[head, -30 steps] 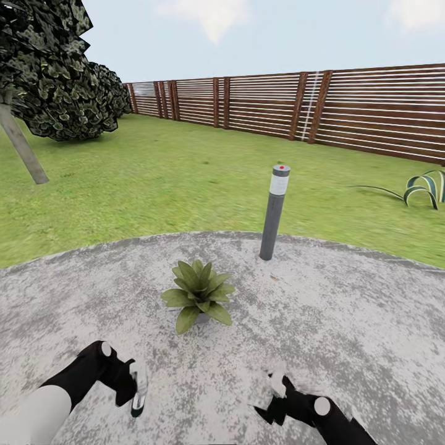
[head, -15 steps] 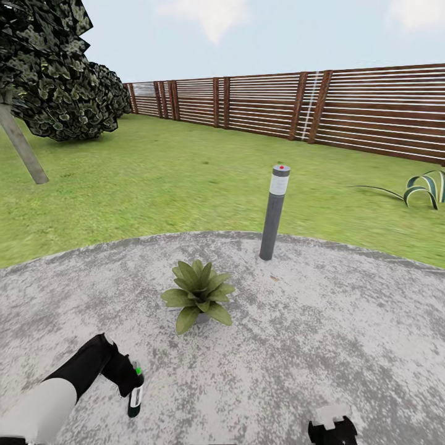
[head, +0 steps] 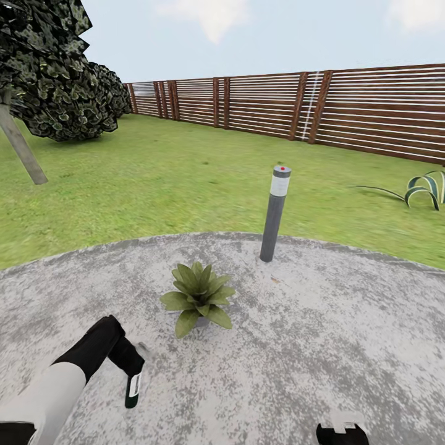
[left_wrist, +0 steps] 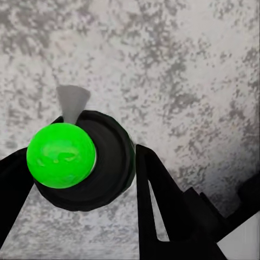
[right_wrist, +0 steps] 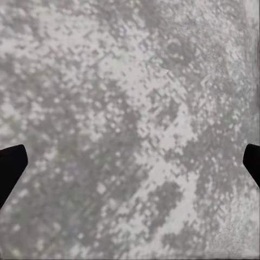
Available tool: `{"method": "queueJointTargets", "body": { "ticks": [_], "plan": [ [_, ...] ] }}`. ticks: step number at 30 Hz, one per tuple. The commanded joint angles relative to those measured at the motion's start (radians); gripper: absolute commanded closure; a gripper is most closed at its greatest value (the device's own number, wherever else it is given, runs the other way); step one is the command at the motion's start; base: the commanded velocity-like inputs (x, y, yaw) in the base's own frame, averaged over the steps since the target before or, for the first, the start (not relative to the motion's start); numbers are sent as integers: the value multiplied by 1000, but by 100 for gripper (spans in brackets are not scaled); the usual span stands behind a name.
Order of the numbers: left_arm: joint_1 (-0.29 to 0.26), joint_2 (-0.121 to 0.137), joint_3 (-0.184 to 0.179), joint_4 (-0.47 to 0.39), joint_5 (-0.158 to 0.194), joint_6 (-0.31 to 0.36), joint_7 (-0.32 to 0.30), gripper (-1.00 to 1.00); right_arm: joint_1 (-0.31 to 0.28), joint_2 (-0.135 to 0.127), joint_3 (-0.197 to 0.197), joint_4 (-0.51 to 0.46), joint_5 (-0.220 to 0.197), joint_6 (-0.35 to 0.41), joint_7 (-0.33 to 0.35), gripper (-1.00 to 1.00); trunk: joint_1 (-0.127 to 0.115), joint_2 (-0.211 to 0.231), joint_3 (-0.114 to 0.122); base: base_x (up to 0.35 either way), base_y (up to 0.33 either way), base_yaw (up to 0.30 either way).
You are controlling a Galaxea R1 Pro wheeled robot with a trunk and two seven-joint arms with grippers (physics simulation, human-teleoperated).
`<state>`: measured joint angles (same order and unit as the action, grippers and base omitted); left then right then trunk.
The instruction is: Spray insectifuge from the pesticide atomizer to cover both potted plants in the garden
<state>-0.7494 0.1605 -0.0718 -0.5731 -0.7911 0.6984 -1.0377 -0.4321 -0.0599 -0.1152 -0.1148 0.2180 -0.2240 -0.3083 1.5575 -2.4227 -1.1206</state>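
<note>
My left gripper (head: 134, 378) is shut on the pesticide atomizer (head: 133, 390), a slim dark-green bottle with a white label, held low over the grey paving. In the left wrist view the black spray head with a bright green tip (left_wrist: 61, 155) sits between the dark fingers (left_wrist: 157, 200), and a small grey cone (left_wrist: 71, 102) points out from it. One potted plant (head: 198, 297), a low green rosette, stands on the paving ahead and to the right of the bottle. My right gripper (head: 342, 431) is at the picture's lower edge; its fingertips (right_wrist: 11, 168) stand far apart over bare paving.
A grey bollard lamp (head: 274, 213) with a red dot stands at the paving's far edge behind the plant. Lawn (head: 154, 185) stretches to a brown slat fence (head: 309, 108). A dark tree (head: 55, 74) is at the left, a striped agave (head: 425, 188) at the right.
The right gripper has drawn back and down to the picture's lower edge. The left arm has shifted slightly toward the plant with the atomizer, whose tip now shows a grey cone.
</note>
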Motion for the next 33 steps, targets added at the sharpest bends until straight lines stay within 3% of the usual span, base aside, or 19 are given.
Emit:
{"method": "queueJointTargets", "body": {
  "ticks": [1, 4, 15, 22, 25, 28, 30, 33],
  "plan": [
    [2, 0, -4, -35, -4, 31, -6, 100, -1, 0, -48, 1, 11, -3, -1, -100, 0, 0, -1, 312, 0, 0],
    [5, -2, -3, -60, -4, 45, -7, 100, -1, 5, -73, 2, 12, -2, 0, -100, 0, 0, -1, 330, 37, 0],
    [10, -2, 0, -64, -1, 47, -7, 100, -1, 6, -78, 1, 12, -2, 0, -100, 0, 0, -1, 336, 57, 0],
    [8, -1, -6, -63, -3, 49, -9, 100, -1, 2, -78, 1, 15, -1, 0, -100, 0, 0, -1, 52, 0, 0],
    [0, 0, -8, -63, -9, 50, -37, 100, -1, 2, -78, 1, 15, -1, 0, -100, 0, 0, -1, 2, 0, 0],
    [-11, 12, -10, -64, -13, 48, -111, 100, -1, 0, -78, 2, 15, -1, 0, -100, 0, 0, -1, 0, 0, 0],
    [-30, 23, -16, -64, -29, 48, -168, 100, -1, -1, -78, 2, 15, -1, 0, -100, 0, 0, -1, 0, 0, 0],
    [-57, 45, -19, -63, -126, 48, -229, 100, -1, -1, -78, 3, 15, -2, 1, -100, 0, 0, -1, 0, 0, 0]
  ]
}}
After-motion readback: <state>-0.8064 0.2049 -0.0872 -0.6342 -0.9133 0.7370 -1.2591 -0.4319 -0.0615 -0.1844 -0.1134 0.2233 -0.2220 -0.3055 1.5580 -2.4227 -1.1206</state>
